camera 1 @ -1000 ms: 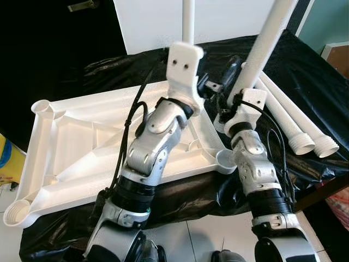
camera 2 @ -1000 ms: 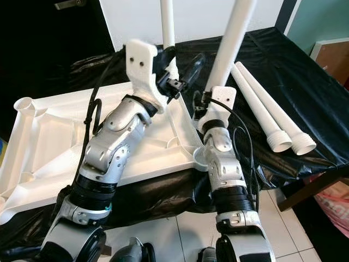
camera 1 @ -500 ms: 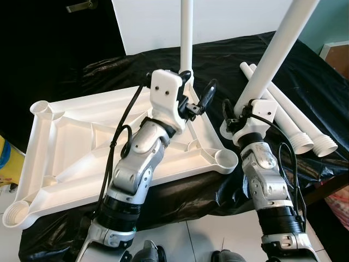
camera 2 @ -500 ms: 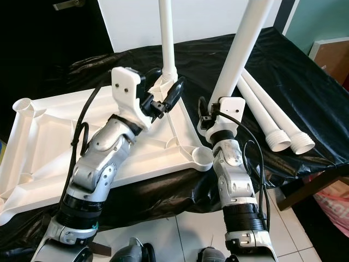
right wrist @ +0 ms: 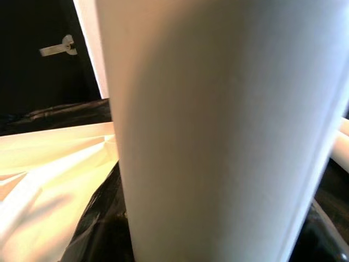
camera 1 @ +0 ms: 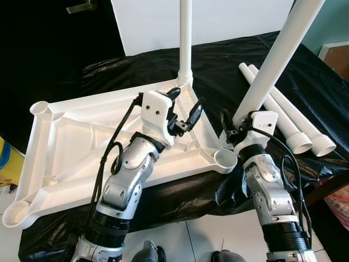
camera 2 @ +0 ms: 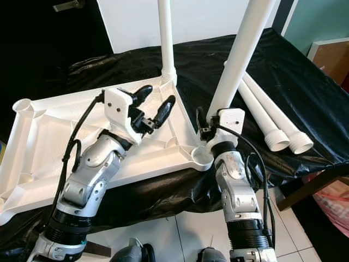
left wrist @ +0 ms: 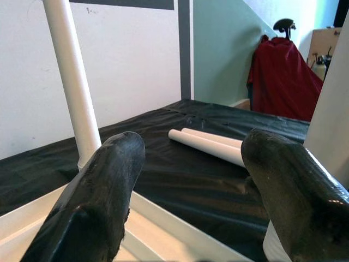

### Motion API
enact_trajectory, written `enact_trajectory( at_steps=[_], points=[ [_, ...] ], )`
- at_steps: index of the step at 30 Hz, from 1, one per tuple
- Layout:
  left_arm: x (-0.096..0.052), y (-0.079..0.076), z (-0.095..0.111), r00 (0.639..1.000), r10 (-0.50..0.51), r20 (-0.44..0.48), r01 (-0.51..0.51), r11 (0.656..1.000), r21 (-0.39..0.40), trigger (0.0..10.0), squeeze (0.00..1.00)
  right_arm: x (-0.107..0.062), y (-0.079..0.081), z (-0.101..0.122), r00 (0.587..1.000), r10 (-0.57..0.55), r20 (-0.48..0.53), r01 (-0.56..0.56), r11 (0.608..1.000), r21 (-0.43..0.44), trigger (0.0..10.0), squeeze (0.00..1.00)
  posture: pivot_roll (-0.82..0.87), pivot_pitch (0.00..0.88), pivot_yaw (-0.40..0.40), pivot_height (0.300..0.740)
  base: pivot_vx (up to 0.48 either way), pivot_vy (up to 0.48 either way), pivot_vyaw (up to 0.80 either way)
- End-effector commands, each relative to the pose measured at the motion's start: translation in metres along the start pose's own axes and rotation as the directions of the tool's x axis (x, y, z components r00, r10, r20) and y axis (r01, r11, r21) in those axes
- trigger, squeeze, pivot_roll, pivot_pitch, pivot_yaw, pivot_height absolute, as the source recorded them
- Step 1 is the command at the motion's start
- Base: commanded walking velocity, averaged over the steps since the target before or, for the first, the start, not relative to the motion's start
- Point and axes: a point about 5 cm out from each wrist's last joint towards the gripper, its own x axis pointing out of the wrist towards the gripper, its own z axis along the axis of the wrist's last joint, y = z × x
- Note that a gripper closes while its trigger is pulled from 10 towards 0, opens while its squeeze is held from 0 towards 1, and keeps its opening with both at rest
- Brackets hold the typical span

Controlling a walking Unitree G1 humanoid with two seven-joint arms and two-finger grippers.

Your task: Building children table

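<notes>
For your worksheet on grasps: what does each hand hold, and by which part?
The right hand grips a white table leg near its lower end. The left hand is open and holds nothing.

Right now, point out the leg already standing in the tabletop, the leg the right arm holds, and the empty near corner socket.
Standing leg (camera 1: 185,38), left eye view, mid shaft.
Held leg (camera 1: 275,60), left eye view, mid shaft.
Near corner socket (camera 1: 225,158), left eye view, socket rim beside the held leg's foot.

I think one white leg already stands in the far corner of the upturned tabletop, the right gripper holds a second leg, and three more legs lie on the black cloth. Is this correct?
Not quite: two spare legs lie on the black cloth, not three, as the right eye view shows. The rest holds: one leg stands in the tabletop's far corner, and the right gripper holds a second leg.
</notes>
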Motion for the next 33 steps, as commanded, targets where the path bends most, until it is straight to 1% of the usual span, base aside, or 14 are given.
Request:
enact_trajectory(
  at_steps=[1, 7, 11, 18, 21, 22, 24, 27, 33],
  points=[
    [-0.003, -0.008, 0.000, 0.994, -0.106, 0.002, 0.106, 0.994, 0.017, 10.0, 0.00, -0.001, 0.004, 0.004, 1.000, 0.025, 0.016, -0.025, 1.000, 0.008, 10.0, 0.00, -0.06, 0.073, 0.048, 0.740, 0.000, 0.000, 0.00],
    [-0.009, -0.008, -0.004, 0.991, -0.134, -0.024, 0.135, 0.990, 0.029, 10.0, 0.00, -0.005, 0.005, 0.003, 0.999, 0.046, 0.012, -0.046, 0.999, 0.013, 10.0, 0.00, -0.05, 0.076, 0.048, 0.740, 0.000, 0.000, 0.00],
    [-0.014, -0.009, -0.011, 0.983, -0.173, -0.066, 0.176, 0.983, 0.056, 10.0, 0.00, -0.008, 0.005, -0.002, 0.998, 0.057, -0.006, -0.057, 0.998, -0.011, 10.0, 0.00, -0.05, 0.082, 0.049, 0.740, 0.000, 0.000, 0.00],
    [-0.022, -0.014, -0.017, 0.962, -0.248, -0.111, 0.256, 0.965, 0.057, 10.0, 0.00, -0.015, 0.007, -0.006, 0.996, 0.086, -0.029, -0.087, 0.996, -0.031, 10.0, 0.00, -0.05, 0.092, 0.048, 0.740, 0.000, 0.000, 0.00],
    [-0.022, -0.014, -0.017, 0.962, -0.248, -0.111, 0.256, 0.965, 0.057, 10.0, 0.00, -0.015, 0.007, -0.006, 0.996, 0.086, -0.029, -0.087, 0.996, -0.031, 10.0, 0.00, -0.05, 0.092, 0.048, 0.740, 0.000, 0.000, 0.00],
    [-0.025, -0.016, -0.020, 0.955, -0.270, -0.121, 0.278, 0.959, 0.052, 10.0, 0.00, -0.018, 0.008, -0.008, 0.995, 0.092, -0.036, -0.093, 0.995, -0.036, 10.0, 0.00, -0.05, 0.097, 0.049, 0.740, 0.000, 0.000, 0.00],
    [-0.025, -0.016, -0.020, 0.955, -0.270, -0.121, 0.278, 0.959, 0.052, 10.0, 0.00, -0.018, 0.008, -0.008, 0.995, 0.092, -0.036, -0.093, 0.995, -0.036, 10.0, 0.00, -0.05, 0.097, 0.049, 0.740, 0.000, 0.000, 0.00],
    [-0.035, -0.020, -0.029, 0.929, -0.324, -0.179, 0.336, 0.941, 0.038, 10.0, 0.00, -0.026, 0.007, -0.013, 0.991, 0.114, -0.065, -0.118, 0.992, -0.054, 10.0, 0.00, -0.05, 0.109, 0.049, 0.740, 0.000, 0.000, 0.00],
    [-0.040, -0.022, -0.036, 0.915, -0.341, -0.217, 0.356, 0.934, 0.033, 10.0, 0.00, -0.030, 0.006, -0.017, 0.989, 0.122, -0.085, -0.128, 0.990, -0.064, 10.0, 0.00, -0.05, 0.115, 0.048, 0.740, 0.000, 0.000, 0.00]
  ],
)
